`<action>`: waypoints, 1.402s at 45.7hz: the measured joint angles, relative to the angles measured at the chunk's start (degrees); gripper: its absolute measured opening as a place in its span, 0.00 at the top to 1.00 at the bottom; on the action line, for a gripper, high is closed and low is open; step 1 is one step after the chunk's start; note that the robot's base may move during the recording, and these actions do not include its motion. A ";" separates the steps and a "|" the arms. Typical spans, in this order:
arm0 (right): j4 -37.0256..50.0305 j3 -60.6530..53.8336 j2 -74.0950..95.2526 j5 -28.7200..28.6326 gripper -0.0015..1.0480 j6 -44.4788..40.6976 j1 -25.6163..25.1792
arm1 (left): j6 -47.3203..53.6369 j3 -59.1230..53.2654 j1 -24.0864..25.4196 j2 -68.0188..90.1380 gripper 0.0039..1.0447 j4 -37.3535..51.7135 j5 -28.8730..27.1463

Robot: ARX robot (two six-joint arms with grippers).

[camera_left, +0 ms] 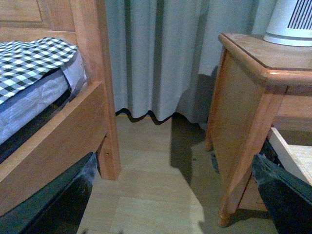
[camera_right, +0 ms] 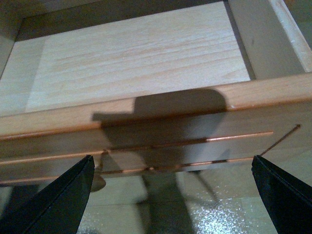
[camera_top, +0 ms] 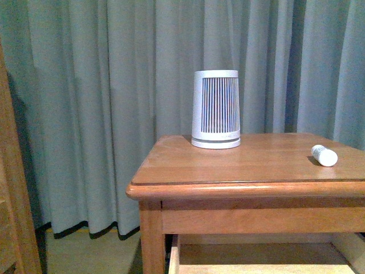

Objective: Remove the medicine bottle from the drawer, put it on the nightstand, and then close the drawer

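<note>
The small white medicine bottle (camera_top: 324, 155) lies on its side on the nightstand (camera_top: 239, 171) top, near its right edge. The upper drawer (camera_top: 256, 258) stands pulled open below the top. In the right wrist view I look down into the open drawer (camera_right: 136, 53); its pale wooden bottom is bare. My right gripper (camera_right: 173, 195) is open and empty, just in front of the drawer's front panel (camera_right: 146, 141). My left gripper (camera_left: 180, 195) is open and empty, low over the floor beside the nightstand's left side (camera_left: 239, 112). Neither arm shows in the front view.
A large white slatted device (camera_top: 215, 108) stands at the back of the nightstand top, also in the left wrist view (camera_left: 290, 22). A wooden bed frame (camera_left: 68, 126) with a checked cover (camera_left: 29, 61) is to the left. Grey curtains (camera_top: 114, 85) hang behind.
</note>
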 joint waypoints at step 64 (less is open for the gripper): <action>3.10 22.82 18.62 -0.98 0.07 -9.27 -8.20 | 0.00 0.00 0.00 0.00 0.06 0.00 0.00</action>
